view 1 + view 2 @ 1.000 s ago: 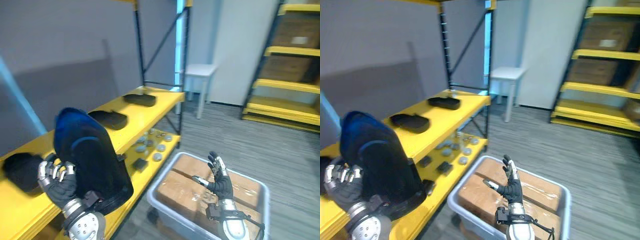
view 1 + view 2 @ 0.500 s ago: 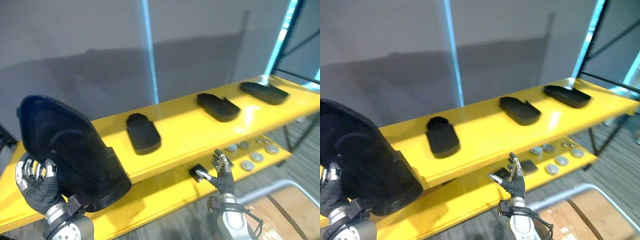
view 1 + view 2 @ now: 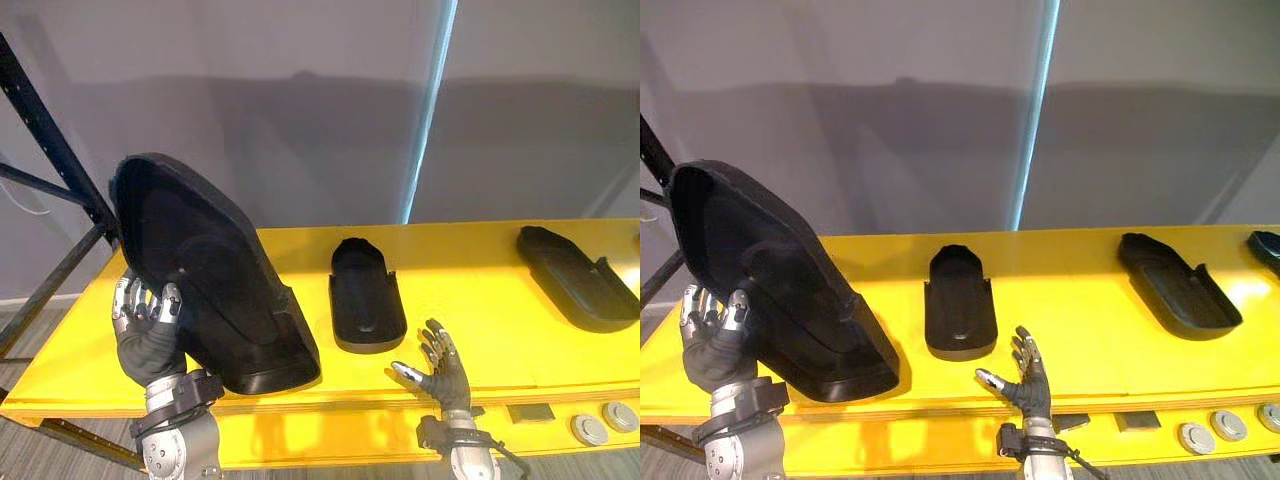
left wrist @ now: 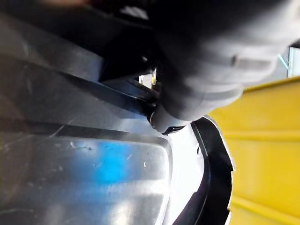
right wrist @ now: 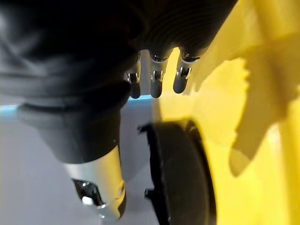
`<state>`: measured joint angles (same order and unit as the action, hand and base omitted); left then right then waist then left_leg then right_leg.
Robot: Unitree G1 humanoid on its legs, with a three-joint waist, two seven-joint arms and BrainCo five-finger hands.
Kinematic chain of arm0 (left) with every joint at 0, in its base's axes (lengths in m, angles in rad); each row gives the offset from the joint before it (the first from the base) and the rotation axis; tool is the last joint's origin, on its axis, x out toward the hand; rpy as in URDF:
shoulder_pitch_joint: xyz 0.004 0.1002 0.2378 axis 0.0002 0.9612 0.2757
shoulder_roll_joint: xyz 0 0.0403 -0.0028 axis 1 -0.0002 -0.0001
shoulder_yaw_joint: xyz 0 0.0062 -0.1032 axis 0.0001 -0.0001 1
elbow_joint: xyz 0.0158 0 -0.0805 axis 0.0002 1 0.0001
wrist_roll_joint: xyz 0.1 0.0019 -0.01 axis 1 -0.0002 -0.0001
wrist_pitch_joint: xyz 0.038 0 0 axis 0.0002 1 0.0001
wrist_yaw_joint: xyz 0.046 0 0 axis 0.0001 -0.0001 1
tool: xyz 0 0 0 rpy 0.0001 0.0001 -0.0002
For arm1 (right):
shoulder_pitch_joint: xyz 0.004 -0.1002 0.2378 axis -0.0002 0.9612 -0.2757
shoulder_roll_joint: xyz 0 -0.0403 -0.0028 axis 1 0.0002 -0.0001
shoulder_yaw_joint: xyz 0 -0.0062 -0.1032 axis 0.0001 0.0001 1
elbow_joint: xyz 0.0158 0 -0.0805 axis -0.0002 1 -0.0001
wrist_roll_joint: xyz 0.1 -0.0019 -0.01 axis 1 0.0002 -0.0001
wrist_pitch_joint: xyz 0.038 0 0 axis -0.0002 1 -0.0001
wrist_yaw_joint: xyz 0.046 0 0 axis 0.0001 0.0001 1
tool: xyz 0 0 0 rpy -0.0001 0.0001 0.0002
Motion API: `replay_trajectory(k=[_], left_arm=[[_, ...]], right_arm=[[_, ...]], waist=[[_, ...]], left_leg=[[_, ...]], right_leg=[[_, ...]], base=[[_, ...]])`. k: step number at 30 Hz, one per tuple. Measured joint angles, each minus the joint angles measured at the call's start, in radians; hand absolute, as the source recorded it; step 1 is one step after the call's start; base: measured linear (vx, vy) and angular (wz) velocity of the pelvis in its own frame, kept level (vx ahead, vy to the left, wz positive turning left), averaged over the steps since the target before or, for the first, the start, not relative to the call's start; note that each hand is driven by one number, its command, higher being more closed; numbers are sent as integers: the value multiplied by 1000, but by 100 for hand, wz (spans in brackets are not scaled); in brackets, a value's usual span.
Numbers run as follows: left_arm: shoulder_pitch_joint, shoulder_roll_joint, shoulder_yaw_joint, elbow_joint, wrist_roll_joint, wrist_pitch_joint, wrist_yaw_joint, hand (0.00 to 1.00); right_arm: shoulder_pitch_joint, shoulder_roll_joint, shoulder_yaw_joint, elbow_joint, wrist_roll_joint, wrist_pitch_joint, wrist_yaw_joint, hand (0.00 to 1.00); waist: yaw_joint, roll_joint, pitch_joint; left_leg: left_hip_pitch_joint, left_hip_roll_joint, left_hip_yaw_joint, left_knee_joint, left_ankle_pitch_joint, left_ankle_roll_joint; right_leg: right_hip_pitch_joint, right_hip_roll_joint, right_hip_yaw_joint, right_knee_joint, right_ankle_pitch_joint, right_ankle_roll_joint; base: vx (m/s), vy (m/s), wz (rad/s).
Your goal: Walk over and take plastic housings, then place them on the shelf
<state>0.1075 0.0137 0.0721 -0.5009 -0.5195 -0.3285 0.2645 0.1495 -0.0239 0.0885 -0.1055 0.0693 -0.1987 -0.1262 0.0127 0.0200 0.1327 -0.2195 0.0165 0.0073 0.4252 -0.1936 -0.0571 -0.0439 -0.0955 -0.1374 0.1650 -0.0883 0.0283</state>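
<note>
left hand (image 3: pixel 148 338) upright beside large housing (image 3: pixel 215 280), fingers curled on its edge — housing tilted | right hand (image 3: pixel 445 374) low, fingers spread, small housing (image 3: pixel 366 305) just beyond

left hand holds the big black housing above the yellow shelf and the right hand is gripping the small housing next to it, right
Not quite. The right hand grips nothing: the left eye view shows it open, fingers spread, apart from the small housing. The left hand does hold the big black housing above the yellow shelf.
</note>
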Motion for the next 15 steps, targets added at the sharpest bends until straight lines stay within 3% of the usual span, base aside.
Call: replay_trajectory(k=[1,3,4,5,7,8,9,10,11,12,13,14,15], left_arm=[[-8,2,0,15,-4,-1,0,100],[-20,11,7,71,-8,-1,2,100],[-25,20,12,96,-8,-1,6,100],[-27,27,15,104,-8,0,9,100],[-31,39,16,124,-8,3,14,100],[-38,47,12,130,-9,5,14,100],[-59,95,4,158,-9,13,15,100],[-59,133,-1,170,-9,21,16,100],[-59,148,1,170,-9,25,17,100],[-64,162,3,170,-7,25,17,100],[-77,171,3,171,-6,26,17,100],[-112,180,-4,194,-5,28,17,100],[-129,180,-3,208,-5,28,17,100]], right_arm=[[-4,1,-11,0,0,0,0,0],[-14,-10,-26,0,1,0,-2,0],[-17,-18,-35,0,3,-1,-13,0],[-17,-20,-39,0,4,-2,-17,0],[-5,-23,-68,0,6,-5,-34,0],[-2,-18,-77,6,6,-7,-36,0],[14,22,-80,31,5,-6,-43,0],[22,46,-67,35,3,-5,-43,0],[19,52,-54,37,0,-3,-41,0],[9,61,-22,39,-1,1,-38,0],[5,63,4,40,-1,1,-30,0],[12,63,30,40,-1,2,-21,0],[19,64,37,40,-2,3,-15,0]], waist=[[0,-2,1],[-11,-1,-3],[-26,8,-8],[-29,19,-15],[-47,65,-44],[-50,68,-51],[-47,0,-49],[-46,-29,-63],[-42,-36,-68],[-28,-30,-69],[-23,-28,-68],[-37,-25,-65],[-46,-23,-64]], left_leg=[[-14,32,23,40,-8,12],[-32,155,39,68,-8,12],[-35,215,16,35,-5,7],[-32,241,-1,11,-4,5],[31,270,-41,-121,45,-61],[45,262,-38,-148,56,-169],[70,177,-5,-146,61,-145],[77,131,21,-146,52,-111],[81,120,39,-143,46,-95],[87,111,81,-143,41,-66],[96,110,105,-154,43,-49],[102,109,99,-172,55,-28],[110,106,97,-184,61,-20]], right_leg=[[0,-11,-4,1,0,0],[1,-55,-11,4,-1,10],[-4,-75,-14,7,-1,35],[-10,-83,-13,12,-4,53],[-20,-121,-7,28,-9,128],[-16,-135,-4,27,-8,151],[-8,-216,20,23,16,152],[-21,-264,32,22,62,140],[-38,-277,43,25,92,121],[-72,-278,40,31,157,64],[-92,-266,42,56,153,61],[-110,-207,74,119,93,115],[-108,-171,92,139,51,123]], base=[[30,133,26],[19,200,19],[30,299,16],[56,448,9],[81,473,-2],[101,596,0],[99,675,-5],[47,492,-18],[16,433,-54],[-2,396,-74],[-9,367,-62],[-25,276,-20],[-40,184,2]])
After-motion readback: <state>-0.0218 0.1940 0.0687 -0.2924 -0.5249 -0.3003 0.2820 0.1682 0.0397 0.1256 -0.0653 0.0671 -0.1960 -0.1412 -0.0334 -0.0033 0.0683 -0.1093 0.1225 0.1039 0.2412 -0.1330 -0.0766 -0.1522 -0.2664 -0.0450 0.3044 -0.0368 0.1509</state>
